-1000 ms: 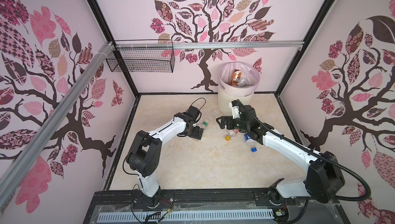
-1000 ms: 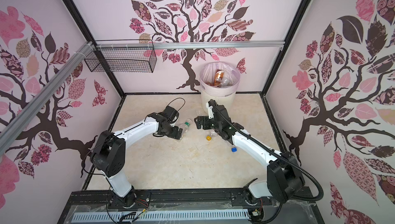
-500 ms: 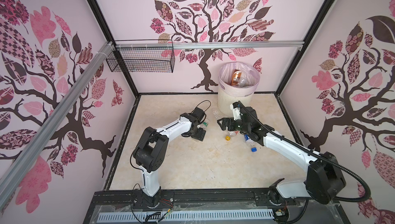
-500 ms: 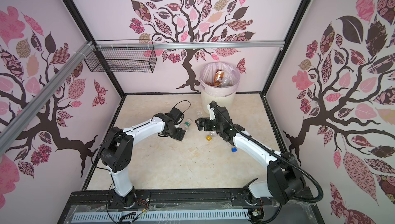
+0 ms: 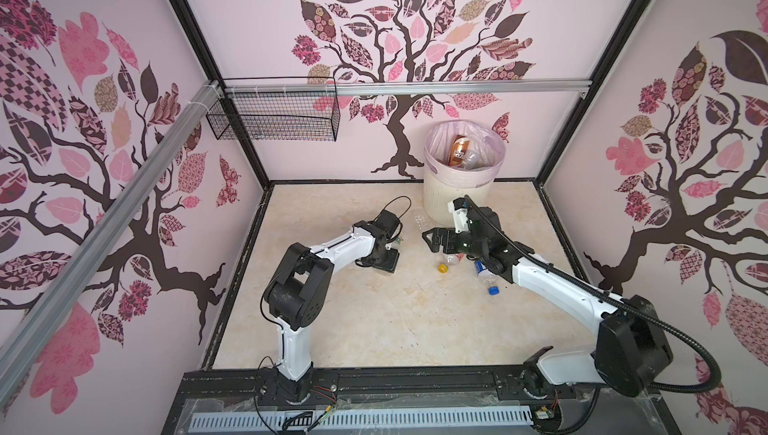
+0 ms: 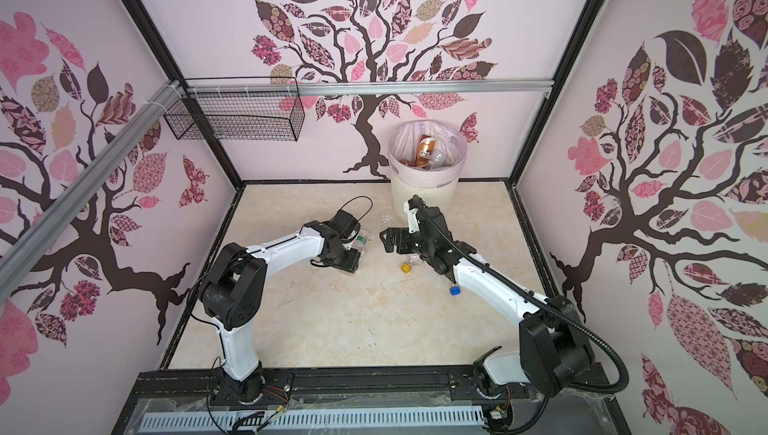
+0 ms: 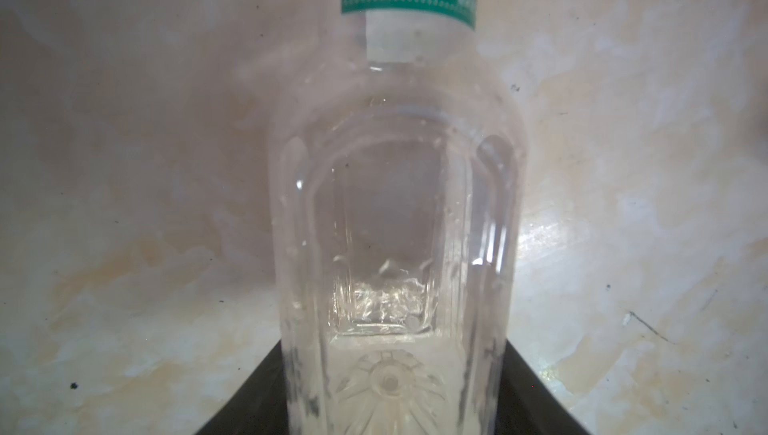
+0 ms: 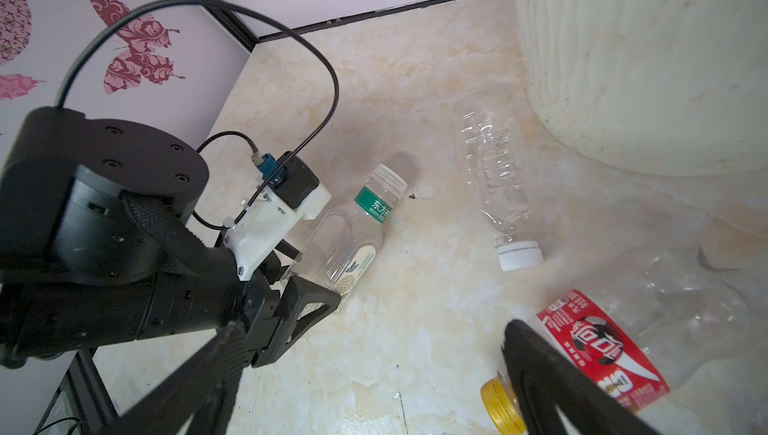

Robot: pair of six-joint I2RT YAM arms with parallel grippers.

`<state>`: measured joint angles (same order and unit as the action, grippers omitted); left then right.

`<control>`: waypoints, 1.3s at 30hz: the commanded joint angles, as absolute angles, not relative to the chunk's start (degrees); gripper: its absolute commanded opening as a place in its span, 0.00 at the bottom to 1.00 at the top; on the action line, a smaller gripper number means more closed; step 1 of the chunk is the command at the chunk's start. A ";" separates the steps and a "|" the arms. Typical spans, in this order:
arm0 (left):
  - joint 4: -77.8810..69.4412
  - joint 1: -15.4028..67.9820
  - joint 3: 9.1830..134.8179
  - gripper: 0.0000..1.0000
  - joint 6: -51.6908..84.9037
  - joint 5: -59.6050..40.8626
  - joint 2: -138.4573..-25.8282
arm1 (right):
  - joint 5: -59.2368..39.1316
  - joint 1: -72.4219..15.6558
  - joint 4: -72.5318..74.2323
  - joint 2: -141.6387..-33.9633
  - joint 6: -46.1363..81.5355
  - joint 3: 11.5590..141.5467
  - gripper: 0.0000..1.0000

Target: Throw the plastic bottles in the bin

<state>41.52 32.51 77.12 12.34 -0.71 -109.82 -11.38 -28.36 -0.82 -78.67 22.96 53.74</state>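
Site: beige marbled floor point(image 5: 374, 320) between tree-patterned walls, with a black wire basket point(image 5: 274, 121) hung on the rear-left rail.
Receptacle: the bin point(image 5: 453, 194) stands upright against the rear wall, right of centre, cream and ribbed, with a pale pink liner folded over its rim.
Receptacle contents: 1 brown-labelled bottle point(image 5: 459, 149) stands on end among clear ones.
Left arm: the left gripper point(image 8: 305, 287) is down at floor level, left of the bin and well apart from it.
Left jaws: 1 finger on each side of the base of the green-labelled bottle point(image 8: 353, 242), close against it. The jaws are still closing on it.
Green-labelled bottle: lies on its side on the floor, white cap pointing away from the left gripper, not in the bin.
Right arm: the right gripper point(image 5: 432, 241) hangs near the bin's foot, turned toward the left gripper.
Right jaws: spread wide, with nothing between them.
Other bottles on the floor: 3 seen.
Item 1: the white-capped bottle point(image 8: 494, 179), clear and unlabelled, lies just beside the bin's base.
Item 2: the red-labelled bottle point(image 8: 598, 345), yellow cap, lies under the right wrist.
Item 3: the blue-capped bottle point(image 5: 486, 277) lies beside the right forearm.
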 commanded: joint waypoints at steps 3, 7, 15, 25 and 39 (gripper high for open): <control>39.95 32.44 77.26 0.48 13.10 -2.93 -108.66 | -12.02 -27.98 -0.34 -76.73 23.55 54.85 0.99; 38.09 32.48 75.85 0.46 12.84 -3.66 -104.88 | -11.74 -27.91 -0.56 -76.08 24.21 54.92 1.00; 29.17 32.50 69.63 0.45 12.84 -7.94 -91.90 | -12.97 -27.40 -0.77 -75.43 27.43 56.45 0.99; 21.77 32.61 64.26 0.45 14.15 -13.04 -82.18 | -17.43 -27.41 -0.22 -77.04 31.95 64.93 0.99; 19.12 34.46 62.54 0.46 14.30 -15.37 -77.68 | -21.93 -27.68 4.74 -87.65 38.49 72.51 0.82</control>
<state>21.69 34.20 64.14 14.09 -14.44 -79.15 -20.82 -27.62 3.29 -85.73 36.88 70.28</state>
